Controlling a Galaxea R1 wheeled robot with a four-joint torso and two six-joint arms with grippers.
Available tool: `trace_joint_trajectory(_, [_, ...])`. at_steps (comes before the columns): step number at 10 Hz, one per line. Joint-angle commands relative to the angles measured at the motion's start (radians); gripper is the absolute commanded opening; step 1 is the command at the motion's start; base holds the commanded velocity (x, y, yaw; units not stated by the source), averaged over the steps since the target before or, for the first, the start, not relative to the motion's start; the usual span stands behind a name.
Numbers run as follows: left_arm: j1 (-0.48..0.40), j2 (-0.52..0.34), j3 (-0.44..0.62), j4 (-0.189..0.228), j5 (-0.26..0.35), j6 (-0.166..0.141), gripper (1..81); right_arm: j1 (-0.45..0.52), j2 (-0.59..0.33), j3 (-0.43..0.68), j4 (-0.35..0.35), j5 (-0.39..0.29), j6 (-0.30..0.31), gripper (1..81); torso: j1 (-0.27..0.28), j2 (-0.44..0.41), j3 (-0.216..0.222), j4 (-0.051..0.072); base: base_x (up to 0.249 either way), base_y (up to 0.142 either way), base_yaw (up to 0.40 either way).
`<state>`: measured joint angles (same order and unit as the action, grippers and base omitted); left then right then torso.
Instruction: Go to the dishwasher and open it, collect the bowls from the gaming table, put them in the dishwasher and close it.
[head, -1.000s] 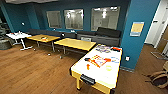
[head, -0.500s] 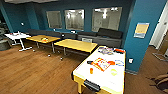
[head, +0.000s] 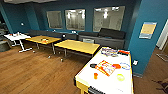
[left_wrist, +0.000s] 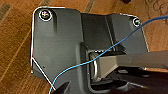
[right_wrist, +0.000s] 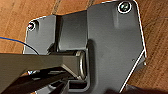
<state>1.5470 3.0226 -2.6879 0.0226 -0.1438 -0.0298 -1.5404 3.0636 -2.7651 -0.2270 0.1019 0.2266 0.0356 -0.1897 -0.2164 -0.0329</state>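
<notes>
The gaming table (head: 87, 77) is seen near right, a small orange cup (head: 95, 75) standing on its white top. Neither claw's state can be told.

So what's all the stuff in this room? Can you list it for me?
Yellow-sided gaming table with white top: one, near right.
Small orange cup: one, on the gaming table, near end.
Orange-red flat board: one, mid gaming table.
Yellow-green ring-shaped thing: one, right of the cup.
Yellow-topped wooden tables: two, middle of room.
Small white table: one, far left.
Dark sofa: one, along the blue wall.
Brown wooden floor: throughout.
Robot's dark wrist plate: seen over the floor, blue cable crossing it.
</notes>
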Motion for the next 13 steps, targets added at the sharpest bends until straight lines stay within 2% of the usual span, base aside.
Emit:
trace_joint_trajectory(1, [-0.035,0.000,0.002,-0.001,0.052,0.001,81.1,0.042,0.003,0.000,-0.003,-0.051,-0.004,81.1,0.000,0.000,0.000,0.000,0.201,0.092,0.000])
trace_joint_trajectory(8, [-0.035,0.000,0.002,-0.001,0.052,0.001,81.1,0.042,0.003,0.003,-0.003,-0.051,-0.004,81.1,0.000,0.000,0.000,0.000,0.174,0.077,0.000])
trace_joint_trajectory(13, [-0.035,0.001,0.002,-0.001,0.053,-0.002,81.1,0.042,0.003,0.004,-0.003,-0.051,-0.004,81.1,0.000,0.001,0.000,0.000,0.034,0.000,0.000])
